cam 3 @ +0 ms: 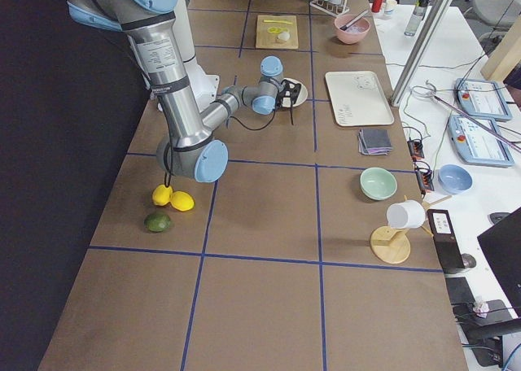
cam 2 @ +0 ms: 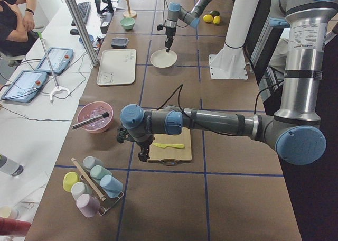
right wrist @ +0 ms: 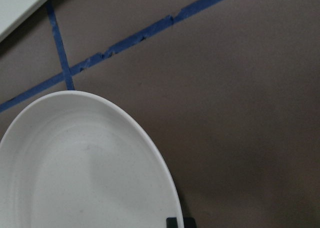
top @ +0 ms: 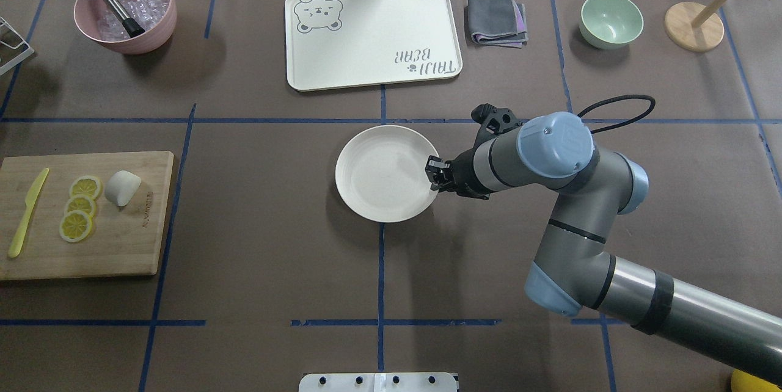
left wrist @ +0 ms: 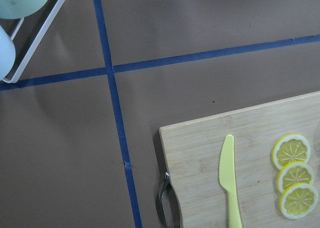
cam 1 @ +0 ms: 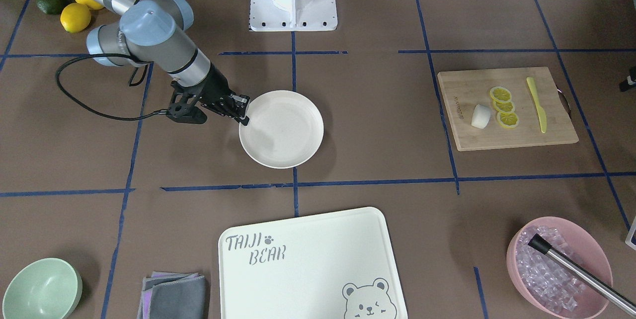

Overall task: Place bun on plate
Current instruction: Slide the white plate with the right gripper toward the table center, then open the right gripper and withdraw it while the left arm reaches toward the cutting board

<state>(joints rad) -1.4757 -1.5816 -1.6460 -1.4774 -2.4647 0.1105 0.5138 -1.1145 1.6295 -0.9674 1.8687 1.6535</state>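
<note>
Bun (cam 1: 480, 116) sits on the bamboo cutting board (cam 1: 497, 140), on the robot's left side of the table, just beside three lemon slices (cam 1: 504, 106); a yellow-green plastic knife (cam 1: 536, 104) lies on the slices' other side. Plate (cam 1: 281, 129) is mid-table on the brown paper, well apart from the bun. Right gripper (cam 1: 244, 113) is at the plate's rim on the robot's right side, tips down at the edge. Its wrist cam only catches a dark sliver of fingertip just outside the rim, but the jaws are pinching the rim. Left gripper (cam 2: 141, 157) hangs over the table by the board's handle end, seen clearly only from the side cam, so jaw state can't be told. Readable text: "TAIJI BEAR" with a paw print and a bear face on the rectangular tray (cam 1: 308, 259). Small engraved line along the board's edge is too fine to read.
</note>
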